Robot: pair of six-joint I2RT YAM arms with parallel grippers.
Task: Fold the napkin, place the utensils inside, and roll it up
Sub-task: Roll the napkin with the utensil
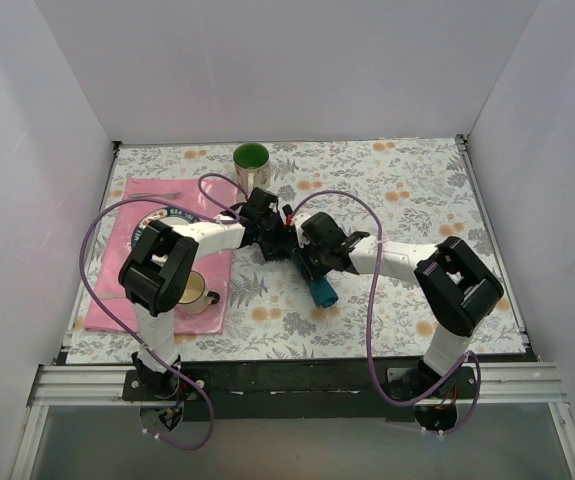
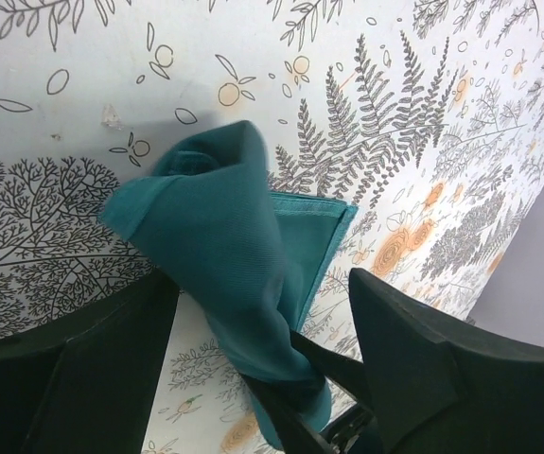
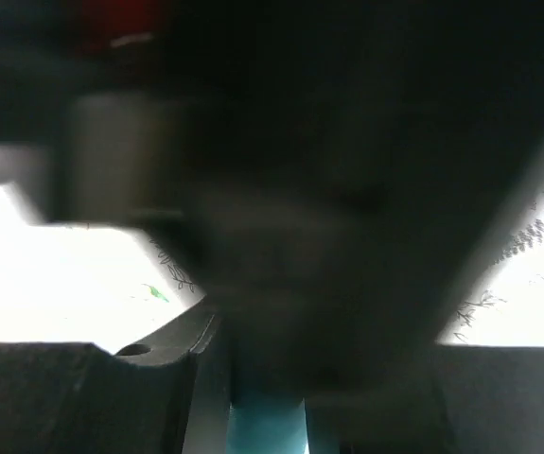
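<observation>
Overhead, both arms reach in and meet at the middle of the flower-patterned bench [image 1: 407,190]. The napkin [image 1: 321,291] is a loose teal roll lying on the bench, its near end poking out from under the right claw [image 1: 312,268]. From up here the left claw [image 1: 270,233] sits just beyond it, but the wrists hide both sets of jaws.

The left wrist camera settles that side. The rolled napkin [image 2: 224,236] runs straight up the gap, and the left claw [image 2: 262,284] has its jaws wide apart, one finger [image 2: 73,378] on each side of the roll, gripping nothing. Low in that picture a slim dark finger [image 2: 326,364] from the other arm presses across the roll's lower end.

The right wrist view is mostly dark blur, yet at the bottom a strip of teal napkin [image 3: 267,430] fills the narrow gap of the right claw [image 3: 267,397], which is clamped on the cloth.

Only the overhead shows the rest: a green mug [image 1: 252,157] at the back, a pink placemat [image 1: 172,200] on the left, and a pale mug [image 1: 195,292] standing on it beside the left arm.
</observation>
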